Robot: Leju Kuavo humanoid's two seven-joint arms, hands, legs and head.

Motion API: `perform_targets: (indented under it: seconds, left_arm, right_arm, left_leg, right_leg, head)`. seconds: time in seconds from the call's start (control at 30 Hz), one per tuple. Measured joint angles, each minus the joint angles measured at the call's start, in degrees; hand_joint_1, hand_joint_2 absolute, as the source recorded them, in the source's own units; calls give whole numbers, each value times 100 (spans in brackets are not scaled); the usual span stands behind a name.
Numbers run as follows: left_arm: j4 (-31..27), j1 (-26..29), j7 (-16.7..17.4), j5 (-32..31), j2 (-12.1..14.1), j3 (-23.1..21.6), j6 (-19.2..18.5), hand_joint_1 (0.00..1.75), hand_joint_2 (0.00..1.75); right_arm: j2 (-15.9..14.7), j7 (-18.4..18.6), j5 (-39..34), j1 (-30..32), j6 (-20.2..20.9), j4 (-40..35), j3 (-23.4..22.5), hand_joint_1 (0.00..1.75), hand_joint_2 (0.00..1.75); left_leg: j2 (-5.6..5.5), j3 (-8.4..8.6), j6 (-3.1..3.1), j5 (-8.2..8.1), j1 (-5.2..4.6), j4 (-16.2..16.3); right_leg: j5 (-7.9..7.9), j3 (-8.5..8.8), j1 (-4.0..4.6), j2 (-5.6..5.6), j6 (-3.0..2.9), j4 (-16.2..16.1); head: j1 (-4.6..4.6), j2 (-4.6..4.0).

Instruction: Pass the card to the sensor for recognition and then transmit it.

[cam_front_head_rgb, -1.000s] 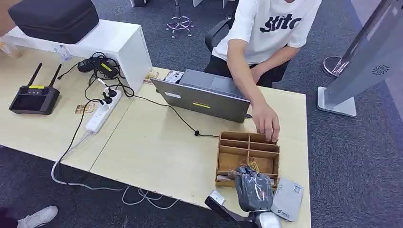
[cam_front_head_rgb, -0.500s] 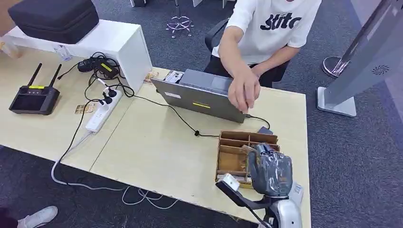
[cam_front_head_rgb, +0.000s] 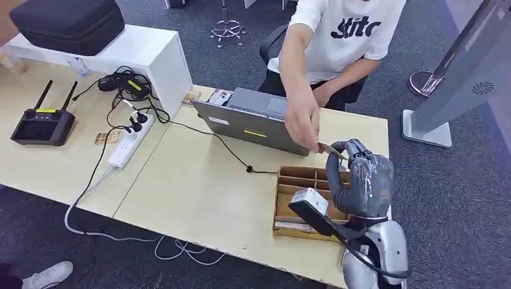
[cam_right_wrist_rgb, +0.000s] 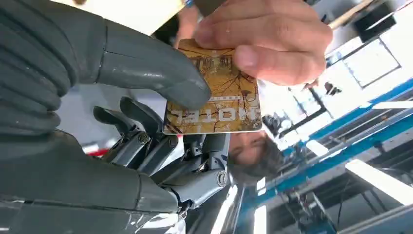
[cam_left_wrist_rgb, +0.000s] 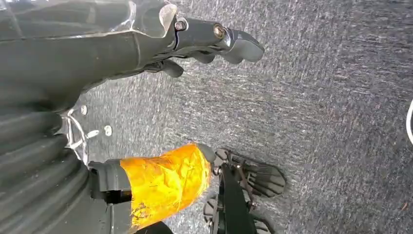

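Handover now: right hand (cam_front_head_rgb: 361,180) has risen from the tray (cam_front_head_rgb: 288,195), thumb pinching the card (cam_right_wrist_rgb: 216,97) as a person's hand (cam_right_wrist_rgb: 265,41) grips its far end. Left hand (cam_left_wrist_rgb: 160,39) hangs, holding nothing.

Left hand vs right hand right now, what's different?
The right hand is raised above the wooden organizer; the left hand hangs over grey carpet. The right hand pinches the card, which the person's hand also grips; the left hand holds nothing. Both have dark grey fingers.
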Motion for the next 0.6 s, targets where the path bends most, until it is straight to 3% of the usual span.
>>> perform_targets:
  seconds: [0.1, 0.17, 0.2, 0.37, 0.57, 0.6]
  left_arm:
    - [0, -4, -2, -153, 44, -81, -52, 0, 175]
    - [2, -26, -2, -225, 74, -148, -74, 0, 175]
    - [2, -37, -2, -253, 96, -181, -79, 0, 175]
    - [18, -51, 0, -312, 146, -234, -83, 0, 175]
    - [28, -59, -7, -317, 177, -306, -87, 0, 175]
    - [28, -58, -9, -332, 183, -312, -92, 0, 175]
  right_arm:
    - [157, 256, -993, -595, 908, 416, -264, 175, 175]
    - [229, 462, -1359, -1042, 1134, 862, -448, 175, 175]
    - [256, 558, -1481, -1268, 1149, 1120, -544, 2, 175]
    - [323, 723, -2198, -1978, 1252, 2088, -890, 0, 175]
    - [354, 695, -2695, -2243, 1322, 2645, -1246, 0, 175]
    - [352, 645, -2955, -2293, 1322, 2744, -1419, 0, 0]
  left_leg:
    - [9, 3, 0, 1, 0, 0]
    - [10, 2, 1, 7, 0, 0]
    - [8, 1, 4, 16, 0, 0]
    - [4, -1, 0, 24, 0, 0]
    - [1, -3, 0, 24, 0, 2]
    - [1, -4, 0, 24, -1, 2]
  right_leg:
    - [7, -2, 0, 7, -8, 1]
    - [13, -2, 0, 9, -6, 1]
    - [15, -2, 0, 7, -3, 1]
    - [20, -1, 0, 1, -3, 1]
    - [19, -5, 0, 0, -3, 0]
    - [19, -6, 0, 0, -3, -1]
  head:
    - [0, 0]
    - [0, 0]
    - [2, 0]
    - [0, 0]
    - [0, 0]
    - [0, 0]
